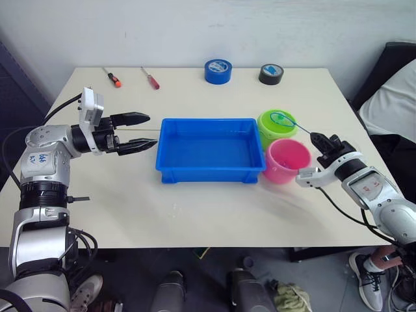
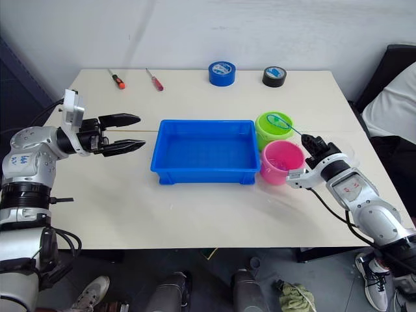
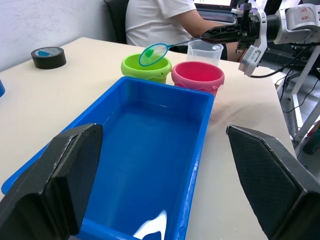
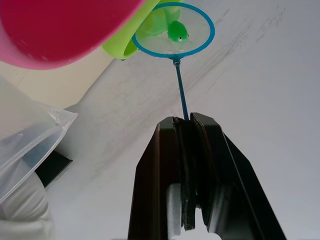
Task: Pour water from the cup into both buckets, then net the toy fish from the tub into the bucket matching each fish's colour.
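Note:
The blue tub sits mid-table, its floor glinting with water. Touching its right end are the lime green bucket and, nearer me, the pink bucket. My right gripper is shut on the net's thin handle. The net, a light blue hoop, hangs over the green bucket's mouth. One green toy fish lies in its mesh. The clear cup stands just right of the buckets, by my right arm. My left gripper is open and holds nothing, left of the tub, pointing at it.
Two screwdrivers lie at the table's far left. A blue tape roll and a black tape roll rest along the far edge. A person in a white shirt sits beyond the table's right edge.

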`<state>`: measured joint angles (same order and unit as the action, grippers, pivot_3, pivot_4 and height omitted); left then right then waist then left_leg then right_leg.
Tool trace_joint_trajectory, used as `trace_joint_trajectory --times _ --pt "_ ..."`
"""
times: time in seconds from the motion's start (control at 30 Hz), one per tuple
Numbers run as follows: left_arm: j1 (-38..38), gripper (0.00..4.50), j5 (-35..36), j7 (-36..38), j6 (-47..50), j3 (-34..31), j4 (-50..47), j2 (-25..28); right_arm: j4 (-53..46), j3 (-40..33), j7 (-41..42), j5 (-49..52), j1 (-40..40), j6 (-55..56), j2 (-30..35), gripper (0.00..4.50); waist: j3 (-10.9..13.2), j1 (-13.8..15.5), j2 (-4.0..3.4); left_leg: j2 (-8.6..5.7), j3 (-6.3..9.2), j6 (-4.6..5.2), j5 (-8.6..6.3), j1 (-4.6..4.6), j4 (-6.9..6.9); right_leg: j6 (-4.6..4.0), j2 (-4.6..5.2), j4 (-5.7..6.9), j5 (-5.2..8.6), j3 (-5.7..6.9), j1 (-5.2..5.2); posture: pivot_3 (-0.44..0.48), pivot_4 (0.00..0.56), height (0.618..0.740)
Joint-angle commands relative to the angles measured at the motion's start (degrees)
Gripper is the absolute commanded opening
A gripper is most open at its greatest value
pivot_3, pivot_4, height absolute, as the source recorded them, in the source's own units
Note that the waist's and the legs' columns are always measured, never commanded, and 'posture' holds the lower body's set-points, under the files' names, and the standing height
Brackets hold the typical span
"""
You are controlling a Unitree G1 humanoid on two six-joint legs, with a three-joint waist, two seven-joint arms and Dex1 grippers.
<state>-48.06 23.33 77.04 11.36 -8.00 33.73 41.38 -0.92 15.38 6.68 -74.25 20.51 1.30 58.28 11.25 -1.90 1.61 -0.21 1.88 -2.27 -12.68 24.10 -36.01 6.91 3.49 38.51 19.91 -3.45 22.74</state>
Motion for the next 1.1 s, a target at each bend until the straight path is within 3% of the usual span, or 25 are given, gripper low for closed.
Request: trace_joint_trajectory --times 0.03,1.1 --pt "0.1 4.31 0.7 -0.1 -0.3 -1.5 -2.5 1.1 -0.8 -1.4 0.0 -0.4 0.9 -0.6 -0.2 0.0 0.0 0.0 0.0 0.0 0.0 0.0 0.0 0.0 -0.01 0.0 0.0 0.0 0.0 0.0 0.0 0.0 0.15 0.734" --pt "0.8 4.31 0.6 -0.3 -0.2 -2.0 -3.3 1.4 2.0 -0.8 0.5 0.4 2.5 1.9 -1.9 0.0 0.0 -0.1 0.0 0.0 0.0 0.0 0.0 -0.02 -0.05 0.0 -0.01 0.07 0.0 -0.02 -0.01 0.0 0.15 0.734"
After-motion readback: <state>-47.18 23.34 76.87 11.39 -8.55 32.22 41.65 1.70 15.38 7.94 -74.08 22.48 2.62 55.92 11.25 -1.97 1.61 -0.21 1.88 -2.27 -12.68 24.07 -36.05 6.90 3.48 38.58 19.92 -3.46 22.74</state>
